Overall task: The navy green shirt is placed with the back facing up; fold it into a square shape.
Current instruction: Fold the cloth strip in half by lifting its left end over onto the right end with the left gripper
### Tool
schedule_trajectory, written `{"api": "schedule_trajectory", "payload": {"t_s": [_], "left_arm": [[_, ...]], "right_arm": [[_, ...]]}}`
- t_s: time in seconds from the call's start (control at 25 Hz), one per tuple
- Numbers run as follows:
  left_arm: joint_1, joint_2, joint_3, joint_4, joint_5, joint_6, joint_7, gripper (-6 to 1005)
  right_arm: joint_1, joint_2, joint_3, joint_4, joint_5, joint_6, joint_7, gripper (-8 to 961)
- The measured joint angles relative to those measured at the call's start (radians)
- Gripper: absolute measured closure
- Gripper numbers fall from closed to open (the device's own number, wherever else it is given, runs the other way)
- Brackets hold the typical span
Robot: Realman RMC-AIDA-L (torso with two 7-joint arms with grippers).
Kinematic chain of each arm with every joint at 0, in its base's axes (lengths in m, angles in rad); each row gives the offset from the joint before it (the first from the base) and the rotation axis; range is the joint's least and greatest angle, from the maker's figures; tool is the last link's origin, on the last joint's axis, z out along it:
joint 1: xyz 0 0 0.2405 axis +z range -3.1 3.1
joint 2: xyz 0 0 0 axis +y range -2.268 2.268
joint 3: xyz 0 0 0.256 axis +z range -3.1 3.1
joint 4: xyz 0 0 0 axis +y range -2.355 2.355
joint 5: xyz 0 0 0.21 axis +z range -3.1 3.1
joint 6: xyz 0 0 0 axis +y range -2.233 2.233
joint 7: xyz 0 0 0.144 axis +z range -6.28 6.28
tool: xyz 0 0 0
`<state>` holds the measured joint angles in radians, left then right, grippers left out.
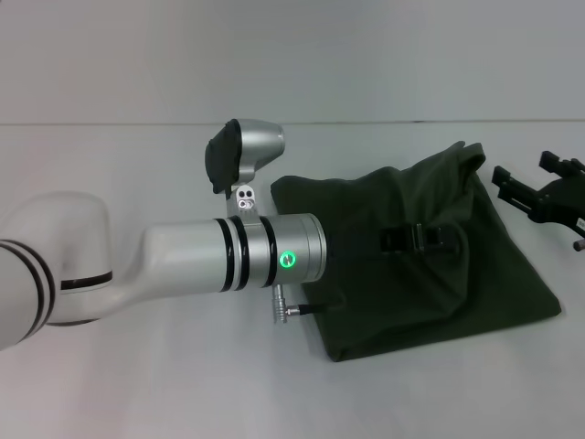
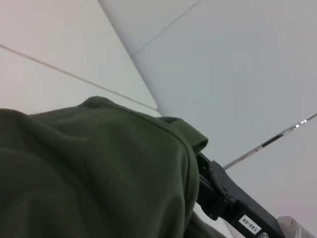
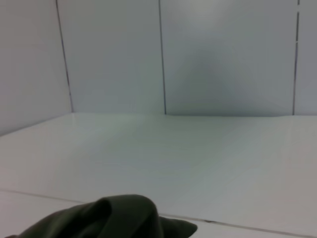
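Dark olive-green shirt point(image 1: 430, 265), folded into a rough four-sided bundle on the white surface.

The shirt is plain, matte and soft-looking, with no print showing. It lies right of centre, wider toward the near edge and narrower toward the far one, so it is not yet a neat square. Its far right corner is raised in a soft, puckered peak, while the near edge lies flat with a slightly rounded corner. Loose creases run across the top layer, and a folded hem stands up along the raised edge point(image 2: 148, 121).
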<state>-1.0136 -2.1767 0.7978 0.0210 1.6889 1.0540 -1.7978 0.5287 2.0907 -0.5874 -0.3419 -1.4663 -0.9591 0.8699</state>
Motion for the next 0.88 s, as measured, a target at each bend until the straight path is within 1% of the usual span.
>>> {"api": "schedule_trajectory", "payload": {"t_s": [0.16, 0.32, 0.4, 0.52, 0.68, 0.88], "left_arm": [[0.011, 0.000, 0.004, 0.013, 0.000, 0.017, -0.003, 970], [0.013, 0.000, 0.006, 0.014, 0.002, 0.033, -0.001, 971], [0.013, 0.000, 0.007, 0.015, 0.002, 0.039, 0.002, 949], [0.014, 0.000, 0.006, 0.016, -0.002, 0.056, 0.014, 915], [0.027, 0.000, -0.015, 0.027, -0.013, 0.141, 0.078, 870], [0.029, 0.000, -0.019, 0.045, -0.015, 0.241, 0.081, 815]], "right_arm": [[-0.024, 0.000, 0.031, -0.005, 0.000, -0.037, 0.000, 102], [-0.038, 0.002, 0.095, -0.006, 0.001, -0.061, 0.001, 102], [-0.038, 0.003, 0.119, -0.001, 0.002, -0.074, 0.001, 102], [-0.038, 0.003, 0.130, 0.003, 0.002, -0.081, 0.001, 102], [-0.031, 0.004, 0.132, 0.010, 0.002, -0.076, 0.001, 102], [-0.024, 0.005, 0.132, 0.023, 0.011, -0.073, 0.006, 102]]}}
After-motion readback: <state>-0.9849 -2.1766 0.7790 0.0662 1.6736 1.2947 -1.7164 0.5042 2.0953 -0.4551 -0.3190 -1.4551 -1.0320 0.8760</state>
